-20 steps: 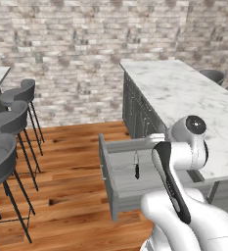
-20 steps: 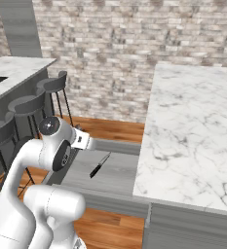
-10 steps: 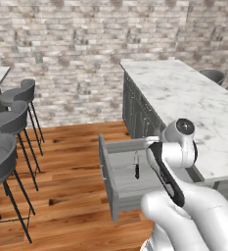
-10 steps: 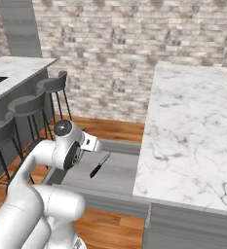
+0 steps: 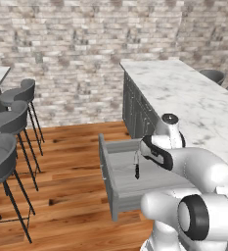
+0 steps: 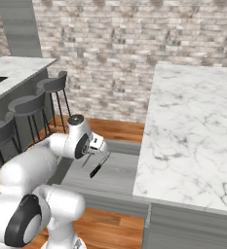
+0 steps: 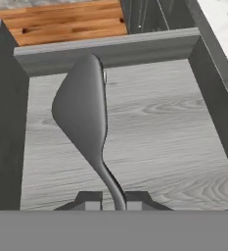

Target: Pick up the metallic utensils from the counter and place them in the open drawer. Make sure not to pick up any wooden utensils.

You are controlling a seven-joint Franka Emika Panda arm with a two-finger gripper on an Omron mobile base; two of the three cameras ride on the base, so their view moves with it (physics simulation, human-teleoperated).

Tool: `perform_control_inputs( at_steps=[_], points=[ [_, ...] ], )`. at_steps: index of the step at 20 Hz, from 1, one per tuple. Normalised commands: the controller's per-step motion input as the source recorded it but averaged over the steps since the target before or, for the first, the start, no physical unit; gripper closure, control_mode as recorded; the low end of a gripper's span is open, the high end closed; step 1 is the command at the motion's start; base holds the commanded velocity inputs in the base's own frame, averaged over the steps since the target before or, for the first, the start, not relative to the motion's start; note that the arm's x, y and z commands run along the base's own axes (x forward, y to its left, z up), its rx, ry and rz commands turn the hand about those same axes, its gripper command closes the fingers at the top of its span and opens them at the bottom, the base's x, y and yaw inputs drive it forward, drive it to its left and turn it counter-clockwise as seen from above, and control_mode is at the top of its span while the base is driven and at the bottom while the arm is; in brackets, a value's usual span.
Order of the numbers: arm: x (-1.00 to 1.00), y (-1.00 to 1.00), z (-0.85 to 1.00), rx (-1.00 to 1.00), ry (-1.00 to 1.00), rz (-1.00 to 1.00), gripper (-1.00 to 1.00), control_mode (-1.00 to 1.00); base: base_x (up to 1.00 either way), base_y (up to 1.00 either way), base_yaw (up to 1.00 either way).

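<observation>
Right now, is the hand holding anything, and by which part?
Yes. The hand is shut on a slim silver-grey metal spoon, gripping its handle near the bowl, bowl pointing away over the open grey drawer.

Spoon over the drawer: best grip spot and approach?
Grip the spoon at its slim handle near the bowl, coming from above, jaws across the narrow width. The bowl is broad and curved, poor for pinching. The gripper pinches it so, bowl out over the drawer.
</observation>
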Motion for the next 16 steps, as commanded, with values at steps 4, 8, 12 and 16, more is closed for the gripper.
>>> perform_control_inputs(
  at_steps=[4, 8, 12, 16],
  points=[
    [0.00, -0.23, -0.48, 0.00, 0.00, 0.00, 1.00, -1.00, 0.00, 0.00, 0.00],
    [0.00, -0.19, -0.61, 0.00, 0.00, 0.00, 1.00, -1.00, 0.00, 0.00, 0.00],
    [0.02, -0.03, -0.67, 0.00, 0.00, 0.00, 1.00, -1.00, 0.00, 0.00, 0.00],
    [0.21, -0.16, -0.46, 0.00, 0.01, 0.00, 1.00, -1.00, 0.00, 0.00, 0.00]
  ],
)
